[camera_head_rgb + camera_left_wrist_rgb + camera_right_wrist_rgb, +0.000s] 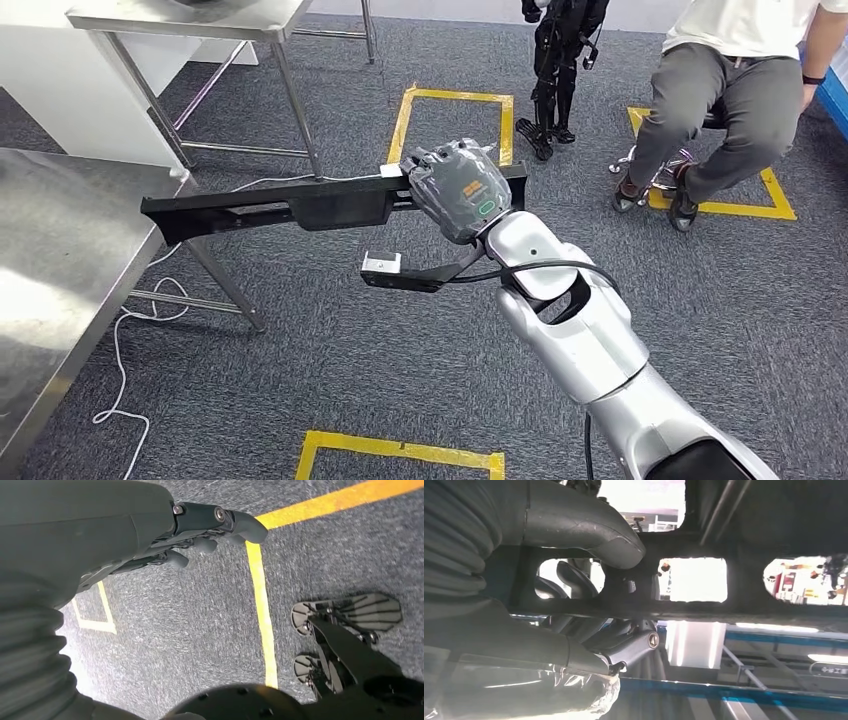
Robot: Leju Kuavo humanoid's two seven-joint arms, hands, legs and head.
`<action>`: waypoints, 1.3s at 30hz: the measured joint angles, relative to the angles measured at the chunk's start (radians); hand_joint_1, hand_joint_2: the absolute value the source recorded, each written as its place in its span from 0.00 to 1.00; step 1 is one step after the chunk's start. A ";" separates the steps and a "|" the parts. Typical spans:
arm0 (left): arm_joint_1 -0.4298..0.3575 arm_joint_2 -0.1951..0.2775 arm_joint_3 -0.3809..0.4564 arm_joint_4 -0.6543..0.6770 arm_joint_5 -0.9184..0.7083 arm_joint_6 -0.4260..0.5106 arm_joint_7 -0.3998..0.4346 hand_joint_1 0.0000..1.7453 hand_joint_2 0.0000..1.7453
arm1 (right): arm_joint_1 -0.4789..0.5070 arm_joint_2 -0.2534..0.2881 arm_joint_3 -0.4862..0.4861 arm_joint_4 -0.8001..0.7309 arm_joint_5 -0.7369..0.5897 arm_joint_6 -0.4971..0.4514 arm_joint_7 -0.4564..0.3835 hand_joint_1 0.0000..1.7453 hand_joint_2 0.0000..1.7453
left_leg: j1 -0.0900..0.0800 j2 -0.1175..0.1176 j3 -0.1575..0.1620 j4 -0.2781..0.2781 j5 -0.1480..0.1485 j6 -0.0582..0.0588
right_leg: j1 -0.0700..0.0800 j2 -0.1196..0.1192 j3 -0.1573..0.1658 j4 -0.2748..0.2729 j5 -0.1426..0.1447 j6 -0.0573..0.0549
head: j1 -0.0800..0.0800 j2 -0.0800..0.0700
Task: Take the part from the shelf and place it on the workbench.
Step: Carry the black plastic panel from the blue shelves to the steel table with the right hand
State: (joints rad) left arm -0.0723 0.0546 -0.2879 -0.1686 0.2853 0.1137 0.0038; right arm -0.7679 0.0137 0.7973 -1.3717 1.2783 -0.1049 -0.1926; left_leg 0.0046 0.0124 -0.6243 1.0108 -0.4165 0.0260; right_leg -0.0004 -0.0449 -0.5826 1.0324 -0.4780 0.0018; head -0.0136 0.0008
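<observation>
Right hand (462, 190) fingers (574, 580) wrapped round black part (270, 208), left hand (150, 540) fingers loosely apart over carpet (210, 625)

orange logo on back of right hand (462, 190) too small to read, no other legible text

- My head view is evenly lit and sharp; the steel workbench (60, 260) throws a white glare patch near its front edge.
- Beside that workbench, the long black part (290, 205) reads as a flat dark shape with little surface detail.
- My left wrist view is dimmer, with the left hand (200, 530) soft and slightly out of focus.
- My right wrist view is backlit: openings in the part (744, 605) blow out white, and the right hand (589, 595) is murky.
</observation>
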 joint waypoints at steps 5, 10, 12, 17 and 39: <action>-0.002 0.000 0.000 0.000 0.000 0.000 -0.001 0.00 1.00 | -0.001 -0.007 0.000 0.006 -0.002 0.000 0.000 0.98 1.00 | 0.004 -0.028 0.007 -0.010 0.006 0.015 | -0.004 0.038 -0.129 0.256 -0.100 -0.001 | 0.004 0.000; -0.002 -0.002 0.000 0.000 0.000 -0.003 -0.001 0.00 1.00 | -0.002 -0.010 0.000 0.011 -0.010 0.001 -0.005 0.98 1.00 | 0.005 -0.068 0.007 -0.002 0.001 0.003 | -0.026 0.056 -0.047 0.059 -0.001 0.037 | 0.004 0.000; -0.001 -0.003 0.000 0.000 0.001 -0.003 0.000 0.00 1.00 | -0.005 -0.008 0.001 0.013 -0.012 0.002 -0.006 0.98 1.00 | 0.003 -0.078 0.001 0.003 -0.001 -0.009 | -0.027 0.064 -0.021 0.004 0.017 0.029 | 0.003 0.000; 0.004 -0.005 -0.001 0.001 0.001 0.000 0.002 0.00 1.00 | -0.014 0.004 0.001 0.022 -0.012 0.002 -0.006 0.98 1.00 | 0.014 -0.048 -0.034 0.071 -0.043 -0.033 | -0.024 0.048 -0.016 -0.002 0.025 -0.008 | -0.001 0.000; -0.003 -0.011 -0.003 0.001 -0.001 0.002 0.011 0.00 1.00 | -0.009 -0.011 0.013 0.046 0.003 -0.027 0.010 0.98 1.00 | 0.002 -0.058 0.015 -0.010 0.003 0.016 | -0.019 0.044 -0.095 0.159 -0.035 0.025 | 0.005 0.000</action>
State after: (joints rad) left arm -0.0751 0.0439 -0.2907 -0.1678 0.2847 0.1153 0.0144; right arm -0.7766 0.0027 0.8100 -1.3260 1.2811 -0.1320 -0.1827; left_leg 0.0061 -0.0455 -0.6095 1.0009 -0.4132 0.0420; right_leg -0.0189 -0.0008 -0.6777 1.1918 -0.5135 0.0272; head -0.0088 0.0008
